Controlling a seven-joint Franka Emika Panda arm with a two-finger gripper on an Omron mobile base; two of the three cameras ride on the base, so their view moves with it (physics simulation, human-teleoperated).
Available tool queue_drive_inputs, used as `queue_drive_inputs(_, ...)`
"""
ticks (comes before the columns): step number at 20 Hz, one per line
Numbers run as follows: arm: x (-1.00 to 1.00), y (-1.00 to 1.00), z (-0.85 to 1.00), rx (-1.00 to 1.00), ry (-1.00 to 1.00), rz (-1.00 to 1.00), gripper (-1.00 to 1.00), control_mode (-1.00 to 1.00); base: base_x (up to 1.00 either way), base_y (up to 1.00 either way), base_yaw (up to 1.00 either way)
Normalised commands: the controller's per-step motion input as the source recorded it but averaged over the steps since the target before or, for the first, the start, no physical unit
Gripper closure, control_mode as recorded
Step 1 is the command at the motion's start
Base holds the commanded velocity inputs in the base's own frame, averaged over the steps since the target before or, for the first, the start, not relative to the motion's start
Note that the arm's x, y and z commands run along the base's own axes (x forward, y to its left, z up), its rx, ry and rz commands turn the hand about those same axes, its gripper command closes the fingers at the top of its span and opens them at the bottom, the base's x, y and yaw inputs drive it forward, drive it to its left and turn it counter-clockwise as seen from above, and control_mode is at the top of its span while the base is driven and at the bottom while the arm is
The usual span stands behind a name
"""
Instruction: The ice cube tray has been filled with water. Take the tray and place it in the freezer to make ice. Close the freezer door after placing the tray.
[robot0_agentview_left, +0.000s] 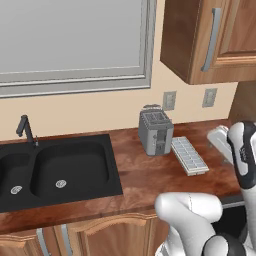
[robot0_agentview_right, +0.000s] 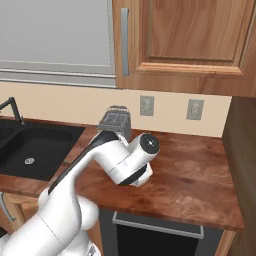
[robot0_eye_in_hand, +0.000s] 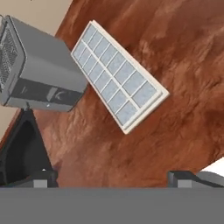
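Note:
The ice cube tray (robot0_agentview_left: 189, 155) lies flat on the wooden counter (robot0_agentview_left: 145, 175), just right of a grey toaster (robot0_agentview_left: 156, 132). It is a white-grey rectangle with a grid of small square cells. In the hand view the ice cube tray (robot0_eye_in_hand: 118, 74) sits ahead of and above my gripper (robot0_eye_in_hand: 111, 180), apart from it. The two dark fingertips (robot0_eye_in_hand: 43, 178) stand wide apart with only bare counter between them, so the gripper is open and holds nothing. My arm (robot0_agentview_right: 120, 160) hides the tray in the right base view. The freezer and the freezer door are out of view.
A black double sink (robot0_agentview_left: 60, 170) with a faucet (robot0_agentview_left: 26, 129) takes up the counter's left. Wall cabinets (robot0_agentview_right: 185, 40) hang above, with outlets (robot0_agentview_right: 146, 105) on the wall. A black-fronted oven (robot0_agentview_right: 160, 235) sits under the counter. The toaster (robot0_eye_in_hand: 39, 70) stands close to the tray's left side.

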Motion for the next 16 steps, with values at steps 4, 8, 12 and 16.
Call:
queue_drive_inputs(4, 0.08, -0.10, -0.54, 0.20, 0.17, -0.12, -1.00, -1.00, 0.00, 0.00, 0.00)
queue_drive_inputs(8, 0.25, -0.02, -0.55, 0.20, 0.19, -0.10, -1.00, -1.00, 0.00, 0.00, 0.00)
queue_drive_inputs(12, 0.41, 0.00, -0.45, 0.16, 0.14, -0.11, -1.00, -1.00, 0.00, 0.00, 0.00)
queue_drive_inputs(16, 0.39, 0.00, -0.37, 0.10, 0.12, -0.13, -1.00, -1.00, 0.00, 0.00, 0.00)
